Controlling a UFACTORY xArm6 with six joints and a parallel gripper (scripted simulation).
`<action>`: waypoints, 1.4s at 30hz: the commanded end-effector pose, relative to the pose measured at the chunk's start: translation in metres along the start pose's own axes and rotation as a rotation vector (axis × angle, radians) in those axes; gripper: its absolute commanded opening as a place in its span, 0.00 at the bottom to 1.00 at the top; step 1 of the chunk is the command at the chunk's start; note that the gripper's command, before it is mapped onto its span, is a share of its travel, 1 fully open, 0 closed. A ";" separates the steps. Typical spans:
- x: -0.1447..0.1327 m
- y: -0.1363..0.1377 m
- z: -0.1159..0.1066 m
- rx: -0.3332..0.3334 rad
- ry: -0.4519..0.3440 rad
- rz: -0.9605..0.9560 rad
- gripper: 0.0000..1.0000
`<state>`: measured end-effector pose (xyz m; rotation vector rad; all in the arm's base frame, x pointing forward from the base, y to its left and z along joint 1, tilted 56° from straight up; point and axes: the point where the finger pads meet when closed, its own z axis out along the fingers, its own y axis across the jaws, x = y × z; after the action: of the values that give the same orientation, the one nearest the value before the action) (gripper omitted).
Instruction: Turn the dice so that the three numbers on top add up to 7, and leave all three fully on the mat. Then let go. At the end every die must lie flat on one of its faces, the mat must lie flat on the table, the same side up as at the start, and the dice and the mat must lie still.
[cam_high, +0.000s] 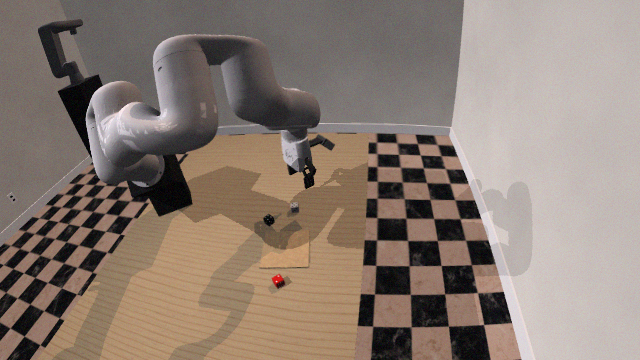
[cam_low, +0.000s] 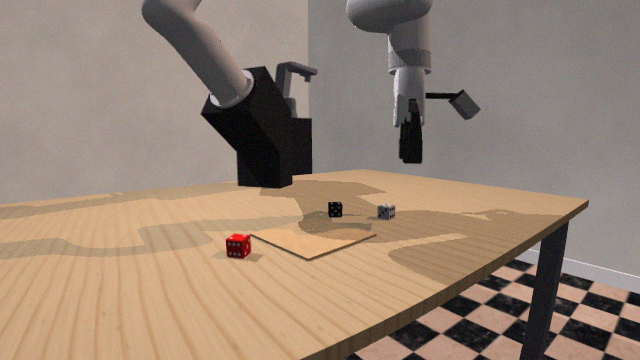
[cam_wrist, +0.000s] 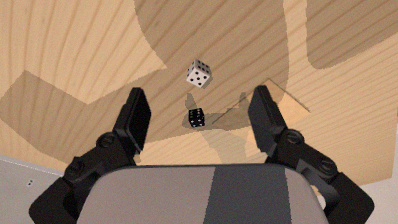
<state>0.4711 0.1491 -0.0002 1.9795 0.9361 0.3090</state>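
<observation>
The gripper (cam_high: 301, 178) (cam_low: 411, 159) (cam_wrist: 199, 104) is open and empty, high above the table. A white die (cam_high: 294, 207) (cam_low: 386, 212) (cam_wrist: 199, 74) and a black die (cam_high: 268, 220) (cam_low: 335, 209) (cam_wrist: 196, 118) rest on the table, off the mat. A red die (cam_high: 278, 281) (cam_low: 238, 246) lies beyond the mat's opposite side, also off it; it is not seen in the wrist view. Its side face in the exterior view shows six pips. The thin square mat (cam_high: 285, 257) (cam_low: 312, 245) (cam_wrist: 291, 107) lies flat and bears no die. The top numbers are hard to read.
The wooden table (cam_high: 165, 300) (cam_low: 125, 300) carries broad arm shadows over the mat's rear part and around the black and white dice. The black arm pedestal (cam_high: 172, 192) (cam_low: 265, 160) stands at the table's far side in the exterior view. The table's edge runs along the right there.
</observation>
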 end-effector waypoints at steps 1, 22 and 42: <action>-0.001 0.001 -0.021 -0.001 -0.003 0.000 1.00; -0.055 0.001 -0.040 -0.005 -0.004 -0.093 1.00; -0.136 -0.007 -0.036 0.000 -0.003 -0.225 1.00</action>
<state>0.3556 0.0758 0.0337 1.8522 1.1428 0.1767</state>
